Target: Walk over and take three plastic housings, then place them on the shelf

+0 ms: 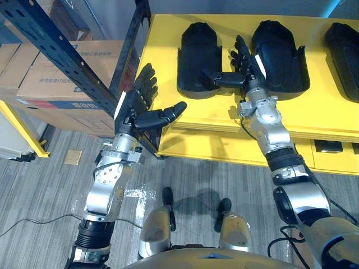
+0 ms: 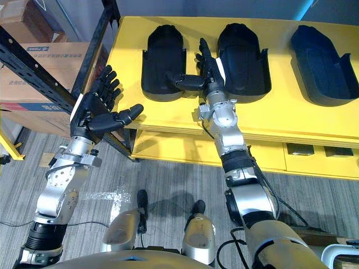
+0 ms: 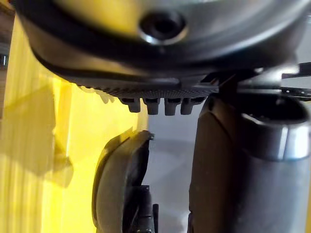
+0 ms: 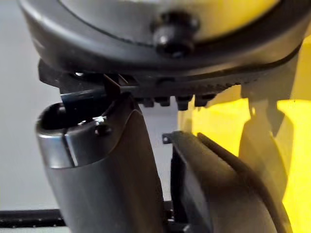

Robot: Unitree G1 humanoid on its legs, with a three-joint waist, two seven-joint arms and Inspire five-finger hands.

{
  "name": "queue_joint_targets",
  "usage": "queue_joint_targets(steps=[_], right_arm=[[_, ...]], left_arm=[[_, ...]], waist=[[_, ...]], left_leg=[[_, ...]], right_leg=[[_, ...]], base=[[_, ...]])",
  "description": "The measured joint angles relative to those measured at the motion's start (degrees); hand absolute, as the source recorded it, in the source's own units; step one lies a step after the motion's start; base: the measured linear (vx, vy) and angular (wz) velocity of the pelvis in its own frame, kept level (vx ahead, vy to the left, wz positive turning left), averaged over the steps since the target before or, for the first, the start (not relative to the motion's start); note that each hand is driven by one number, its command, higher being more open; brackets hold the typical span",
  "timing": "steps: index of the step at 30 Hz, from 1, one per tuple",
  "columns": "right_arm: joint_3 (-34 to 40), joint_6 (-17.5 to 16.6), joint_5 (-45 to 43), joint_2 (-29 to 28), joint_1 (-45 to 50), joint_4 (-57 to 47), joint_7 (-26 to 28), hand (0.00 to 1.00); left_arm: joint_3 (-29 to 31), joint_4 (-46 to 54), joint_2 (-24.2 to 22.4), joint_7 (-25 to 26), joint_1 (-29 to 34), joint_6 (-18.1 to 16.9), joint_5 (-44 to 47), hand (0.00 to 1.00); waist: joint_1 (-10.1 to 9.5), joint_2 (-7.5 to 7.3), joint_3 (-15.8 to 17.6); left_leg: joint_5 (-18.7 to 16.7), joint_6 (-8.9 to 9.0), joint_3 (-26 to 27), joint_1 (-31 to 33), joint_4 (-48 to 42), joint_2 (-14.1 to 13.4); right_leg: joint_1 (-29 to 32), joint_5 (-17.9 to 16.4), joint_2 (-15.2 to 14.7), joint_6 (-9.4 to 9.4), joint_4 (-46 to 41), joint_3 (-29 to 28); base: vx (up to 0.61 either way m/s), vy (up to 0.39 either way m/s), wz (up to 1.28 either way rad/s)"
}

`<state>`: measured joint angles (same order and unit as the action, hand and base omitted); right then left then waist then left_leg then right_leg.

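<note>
Three black plastic housings point(image 2: 325, 61) lie on the yellow worktop point(image 2: 168, 120), upper frame. The right robot hand point(image 2: 208, 72), released with fingers straight, is between the left housing point(image 2: 162, 59) and the middle housing point(image 2: 242, 56). The left robot hand point(image 2: 92, 109), also released, is at centre left beside the dark rack post point(image 2: 94, 47). Cardboard boxes point(image 2: 36, 70) are at upper left.

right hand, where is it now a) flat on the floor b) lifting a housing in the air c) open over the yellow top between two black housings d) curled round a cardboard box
c: the right hand is open, fingers straight, over the yellow table at the gap between the left housing and the middle housing.
</note>
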<state>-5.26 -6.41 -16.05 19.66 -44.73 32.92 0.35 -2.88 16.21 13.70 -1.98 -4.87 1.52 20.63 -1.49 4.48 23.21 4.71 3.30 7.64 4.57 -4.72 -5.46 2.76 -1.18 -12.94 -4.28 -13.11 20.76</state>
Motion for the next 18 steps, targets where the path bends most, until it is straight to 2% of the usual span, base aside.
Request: queue_joint_targets(steps=[13,18], right_arm=[[-0.1,-0.3,-0.1,0.2,-0.1,0.0,0.2,1.0],[-2.4,-0.3,0.0,-0.2,0.0,-2.5,-1.1,1.0]], left_arm=[[-0.7,0.0,-0.4,0.0,0.8,0.0,0.0,1.0],[-1.4,0.0,-0.5,0.4,0.8,0.0,-1.0,1.0]], waist=[[-0.13,0.19,0.1],[-0.1,0.19,0.1]], left_leg=[[0.3,0.16,-0.1,0.0,0.2,-0.1],[0.3,0.21,0.2,0.1,0.1,-0.2]], right_leg=[[0.3,-0.4,0.0,0.19,-0.7,0.2],[0.6,-0.4,0.2,0.16,-0.7,-0.3]], base=[[0.0,0.0,0.0],[0.0,-0.005,-0.03]])
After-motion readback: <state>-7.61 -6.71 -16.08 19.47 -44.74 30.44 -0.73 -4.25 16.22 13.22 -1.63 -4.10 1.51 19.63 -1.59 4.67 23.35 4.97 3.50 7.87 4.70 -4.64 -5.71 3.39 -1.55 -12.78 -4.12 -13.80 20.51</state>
